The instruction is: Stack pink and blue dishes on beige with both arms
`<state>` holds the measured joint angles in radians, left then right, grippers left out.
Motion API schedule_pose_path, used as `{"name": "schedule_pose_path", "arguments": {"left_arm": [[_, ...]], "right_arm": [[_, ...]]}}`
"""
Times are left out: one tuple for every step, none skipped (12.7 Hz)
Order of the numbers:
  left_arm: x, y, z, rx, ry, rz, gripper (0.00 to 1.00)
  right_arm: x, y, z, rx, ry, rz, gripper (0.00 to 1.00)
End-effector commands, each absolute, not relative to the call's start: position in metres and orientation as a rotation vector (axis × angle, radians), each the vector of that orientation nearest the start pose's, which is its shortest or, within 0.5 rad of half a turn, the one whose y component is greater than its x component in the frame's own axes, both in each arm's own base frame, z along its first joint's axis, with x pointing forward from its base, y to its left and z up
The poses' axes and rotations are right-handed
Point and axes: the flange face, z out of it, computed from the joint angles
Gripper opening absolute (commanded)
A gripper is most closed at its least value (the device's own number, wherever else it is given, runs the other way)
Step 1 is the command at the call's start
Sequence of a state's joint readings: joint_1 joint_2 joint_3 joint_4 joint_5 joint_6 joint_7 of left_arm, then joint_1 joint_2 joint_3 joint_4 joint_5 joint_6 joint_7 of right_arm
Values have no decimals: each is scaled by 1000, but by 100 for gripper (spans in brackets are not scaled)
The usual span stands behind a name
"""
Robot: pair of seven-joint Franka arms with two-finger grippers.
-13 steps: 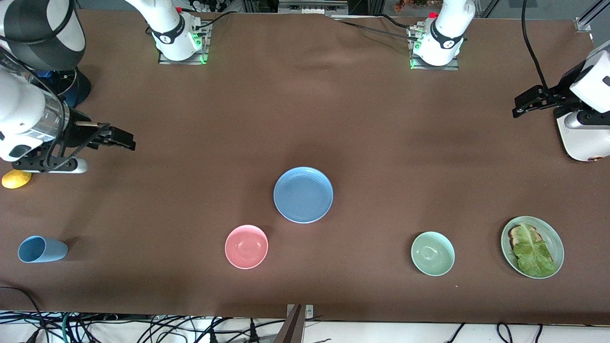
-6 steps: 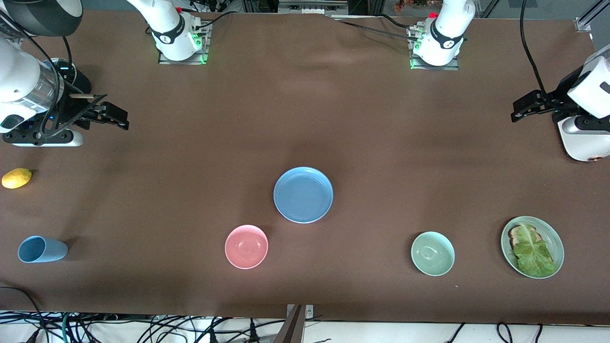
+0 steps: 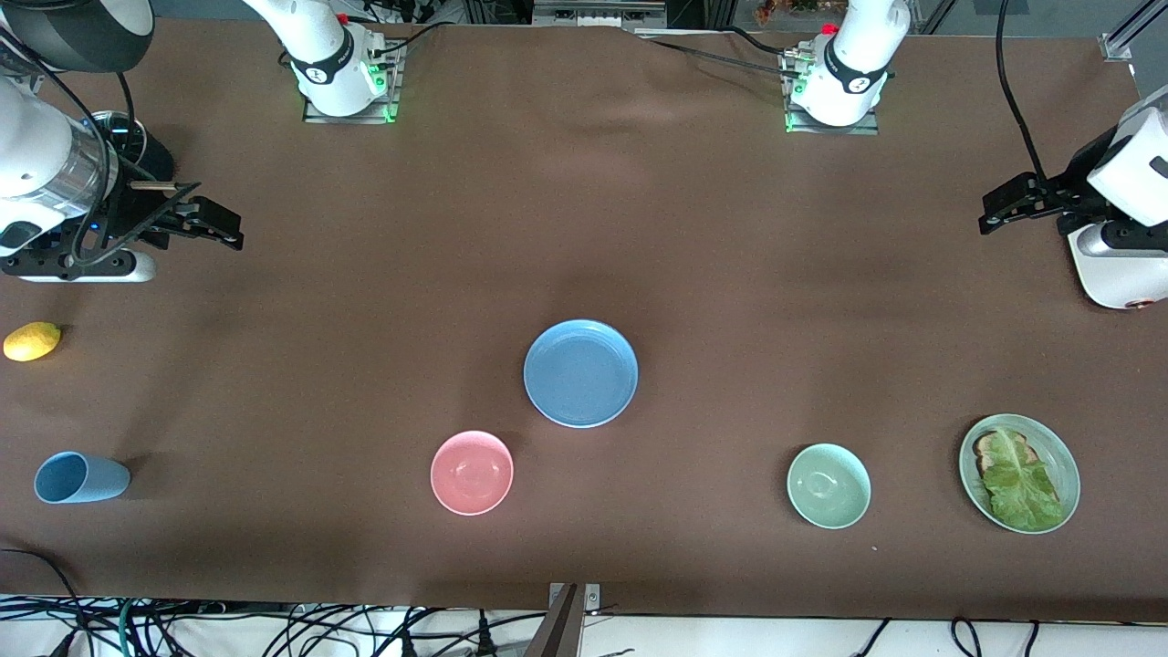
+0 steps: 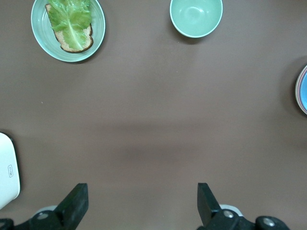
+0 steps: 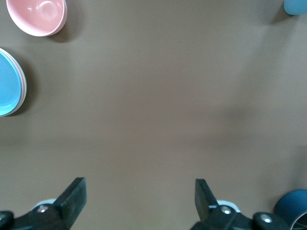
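The blue plate (image 3: 580,372) lies mid-table and tops a stack. In the right wrist view a pale pink rim (image 5: 23,88) peeks out from under the blue plate (image 5: 7,81). The left wrist view catches only the stack's edge (image 4: 303,91). A beige plate's rim shows under the pink one. My right gripper (image 3: 219,230) hangs open and empty over bare cloth at the right arm's end of the table, well away from the stack. My left gripper (image 3: 995,210) hangs open and empty over the left arm's end. The fingers stand wide apart in both wrist views (image 4: 143,206) (image 5: 140,203).
A pink bowl (image 3: 472,472) and a mint-green bowl (image 3: 829,485) sit nearer the front camera than the stack. A green plate with toast and lettuce (image 3: 1019,473) is at the left arm's end. A tipped light blue cup (image 3: 80,477) and a lemon (image 3: 32,340) are at the right arm's end.
The right arm has drawn back toward the bases, uncovering the lemon, and has since held nearly still. The left gripper has shifted only slightly. The plates have not moved.
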<state>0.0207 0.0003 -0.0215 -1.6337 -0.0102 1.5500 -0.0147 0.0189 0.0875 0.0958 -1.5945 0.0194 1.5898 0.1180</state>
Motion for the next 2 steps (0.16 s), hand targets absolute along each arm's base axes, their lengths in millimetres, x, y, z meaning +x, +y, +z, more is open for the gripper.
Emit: {"name": "schedule_pose_path", "arguments": {"left_arm": [[555, -3, 598, -3176, -13, 122, 100], [555, -4, 598, -3176, -10, 122, 100]], "right_arm": [[573, 63, 568, -3136, -14, 142, 100], [572, 64, 567, -3137, -12, 159, 100]]}}
